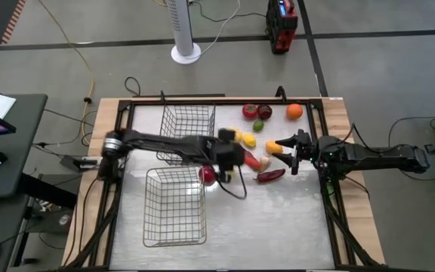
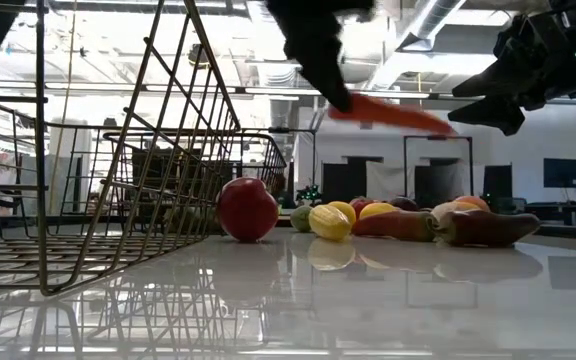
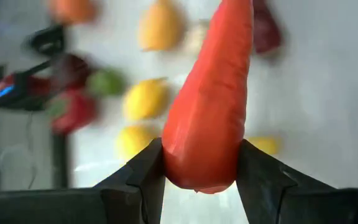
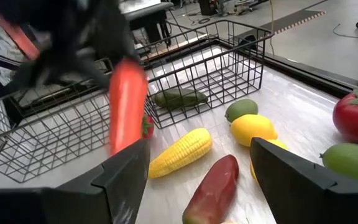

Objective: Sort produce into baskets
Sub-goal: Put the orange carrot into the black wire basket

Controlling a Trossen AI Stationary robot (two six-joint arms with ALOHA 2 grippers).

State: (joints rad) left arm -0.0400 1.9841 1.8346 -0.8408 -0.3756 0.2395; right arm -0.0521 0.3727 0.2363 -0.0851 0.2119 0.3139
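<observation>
My left gripper is shut on an orange-red carrot above the table's middle; the carrot also shows in the low view. My right gripper is open and empty, just right of the produce pile. A red apple sits on the table by the near basket. A cucumber lies in the far basket. Corn, a dark red pepper, lemons, limes, a tomato and an orange lie on the table. My left gripper pinches the carrot's thick end between its two fingers. The fingers slant down from above and from the table's left. The carrot sticks out beyond the fingertips, lifted clear of the table and nearly level, with its thin tip a little lower.
The two wire baskets stand left of centre, one far and one near. A dark apple lies by the tomato at the far edge. The two grippers are close together over the produce. The near right of the white table top is bare.
</observation>
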